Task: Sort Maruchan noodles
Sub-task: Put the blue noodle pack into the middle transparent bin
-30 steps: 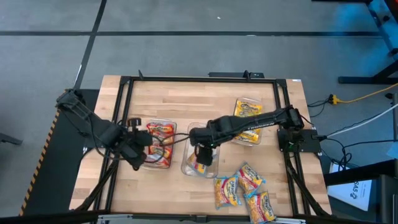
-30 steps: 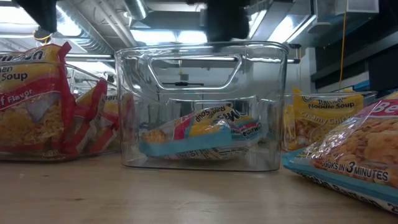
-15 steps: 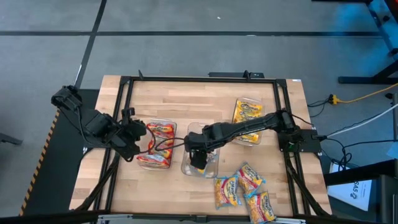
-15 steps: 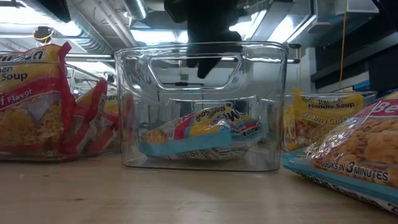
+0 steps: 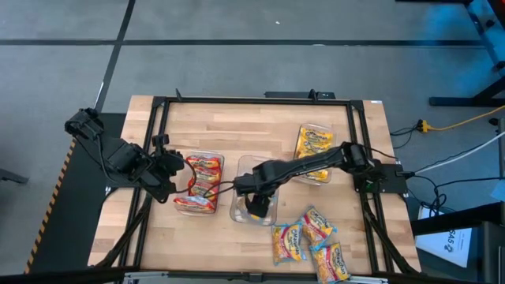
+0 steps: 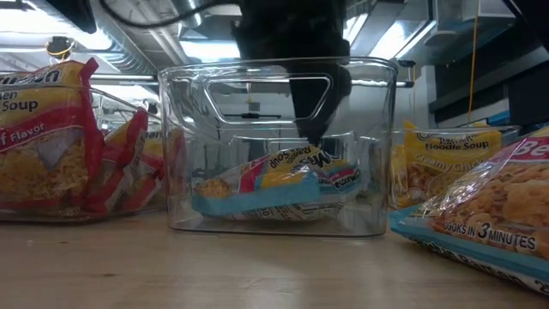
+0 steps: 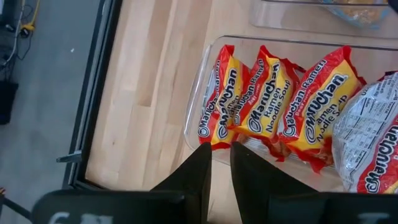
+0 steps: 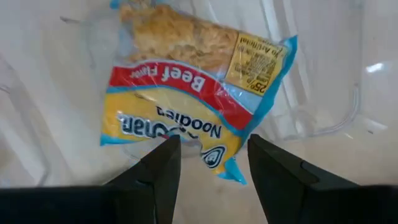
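The right gripper (image 8: 211,163) has dipped further down into the middle clear tray (image 6: 184,154), jaws about half open and empty. The blue beef packet (image 8: 193,93) lies flat on the tray floor, just ahead of the jaws and between their lines, not touching. Looks like a reach to grip it. The left gripper (image 7: 221,168) has pulled back beside the red packets (image 7: 273,99), jaws nearly together, holding nothing.
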